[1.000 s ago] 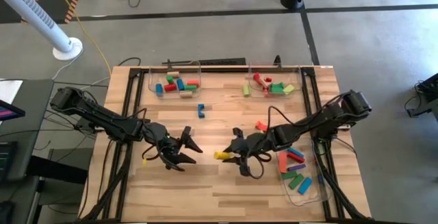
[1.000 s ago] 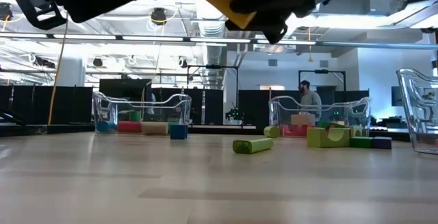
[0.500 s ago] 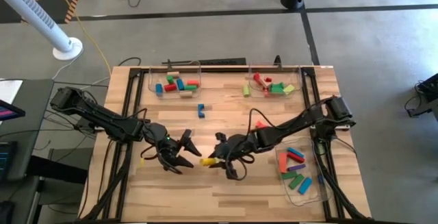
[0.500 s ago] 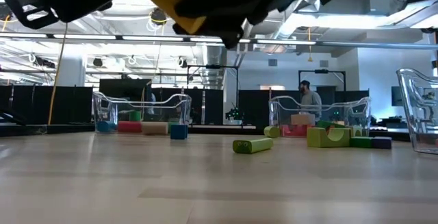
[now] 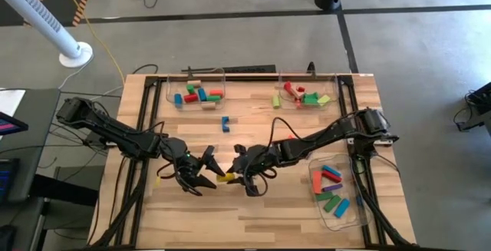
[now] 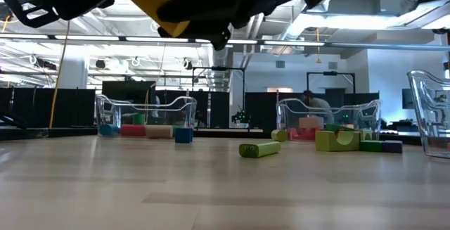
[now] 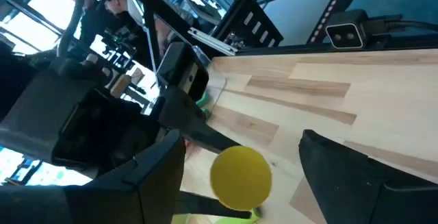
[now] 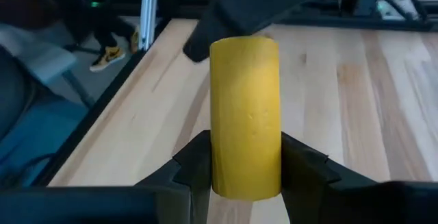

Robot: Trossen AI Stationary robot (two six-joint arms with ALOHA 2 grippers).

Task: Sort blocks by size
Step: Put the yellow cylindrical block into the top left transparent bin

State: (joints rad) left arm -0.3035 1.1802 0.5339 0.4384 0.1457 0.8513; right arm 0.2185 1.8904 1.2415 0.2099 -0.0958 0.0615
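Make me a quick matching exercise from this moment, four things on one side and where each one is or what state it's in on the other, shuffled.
Things:
1. yellow cylinder
2. left gripper
3. blue block
4. green cylinder

Places or states:
A. lying alone on the table between the two far trays
B. held in the right gripper, above the table
C. open, facing the yellow cylinder
D. lying on the table, near the low camera

Pairs: 1-B, 2-C, 3-A, 4-D

A wooden table (image 5: 253, 205) carries three clear trays (image 5: 196, 91) and loose blocks (image 5: 225, 123).
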